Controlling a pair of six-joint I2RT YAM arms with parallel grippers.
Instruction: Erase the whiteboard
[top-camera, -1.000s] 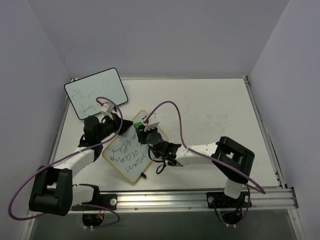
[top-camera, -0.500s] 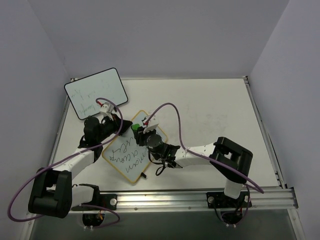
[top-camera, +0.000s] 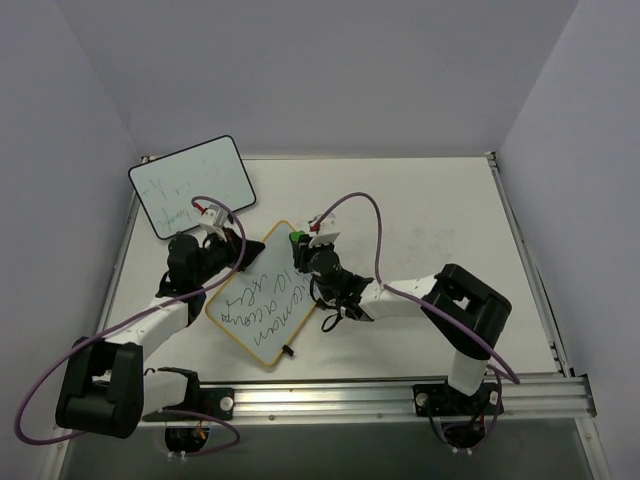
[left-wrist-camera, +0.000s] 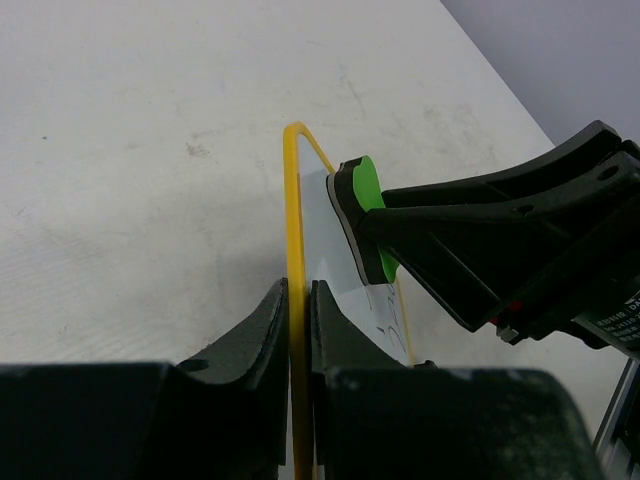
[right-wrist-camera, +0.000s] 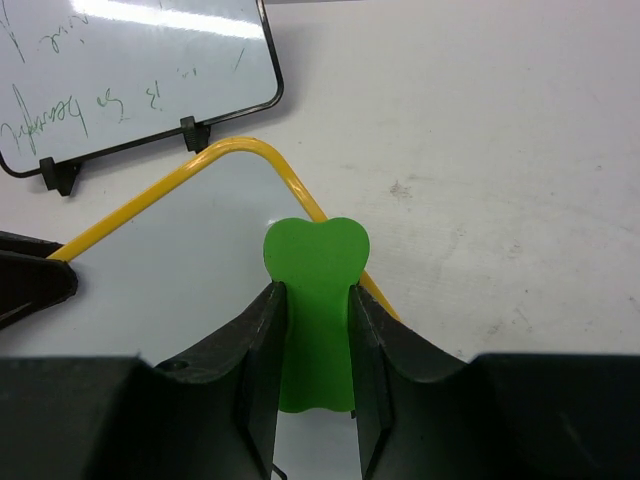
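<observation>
The pale bench (top-camera: 420, 220) carries everything. The whiteboard (top-camera: 255, 300), yellow-framed, lies left of the bench's middle in the overhead view, turned so its corners point roughly to 12, 3, 6 and 9 o'clock. A black-framed board (top-camera: 190, 185) stands at 10 o'clock from it, well back, and takes no part in the job.

The left tool (left-wrist-camera: 297, 300) comes in from 9 o'clock and is closed on the yellow frame along the upper-left edge. The wrist view shows the thin rim pinched between both fingers. That grip most likely serves to pin the whiteboard so it cannot slide under rubbing.

The right tool (right-wrist-camera: 313, 300) reaches across from 3 o'clock and is clamped on a green eraser (right-wrist-camera: 315, 290), its fingers on either side of the narrow waist. The eraser sits at the board's 12 o'clock corner, partly over the frame. The left wrist view shows its flat face toward the white surface, though I cannot tell whether it is pressing on it.

The surface around that corner looks clean, while handwriting (top-camera: 262, 305) runs across the middle and down toward 6 o'clock. By my reading, most of the wiping remains, and the strokes need to travel that way.
</observation>
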